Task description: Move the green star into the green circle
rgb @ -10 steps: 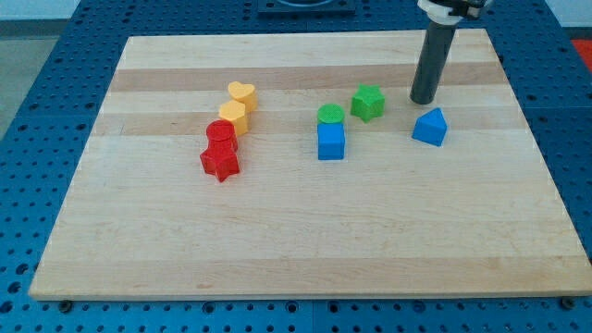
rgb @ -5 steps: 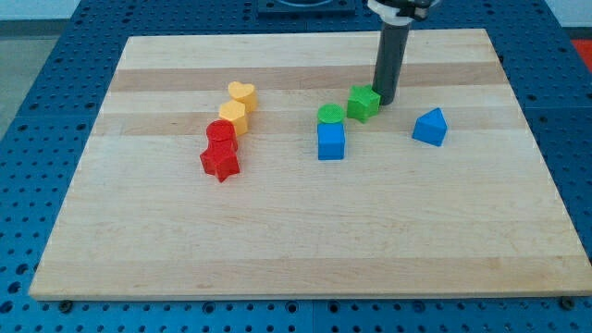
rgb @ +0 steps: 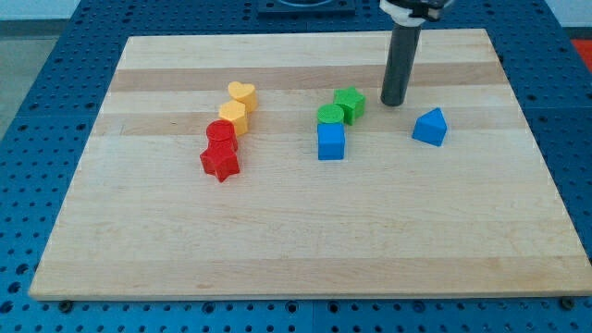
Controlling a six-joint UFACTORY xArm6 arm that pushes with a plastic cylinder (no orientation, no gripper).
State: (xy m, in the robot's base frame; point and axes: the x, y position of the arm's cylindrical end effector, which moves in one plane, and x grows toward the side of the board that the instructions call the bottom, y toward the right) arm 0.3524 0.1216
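The green star [rgb: 350,103] sits on the wooden board [rgb: 296,231], touching the right side of the green circle [rgb: 329,115]. The green circle rests against the top of a blue cube [rgb: 330,141]. My tip [rgb: 393,101] is on the board to the right of the green star, with a clear gap between them.
A blue pointed block [rgb: 429,127] lies right of and below my tip. At the view's left runs a line of a yellow heart [rgb: 242,94], a yellow block [rgb: 232,116], a red round block [rgb: 221,137] and a red star [rgb: 220,163].
My tip came in from the right and pushed the green star left against the green circle. It has since drawn back a little to the right.
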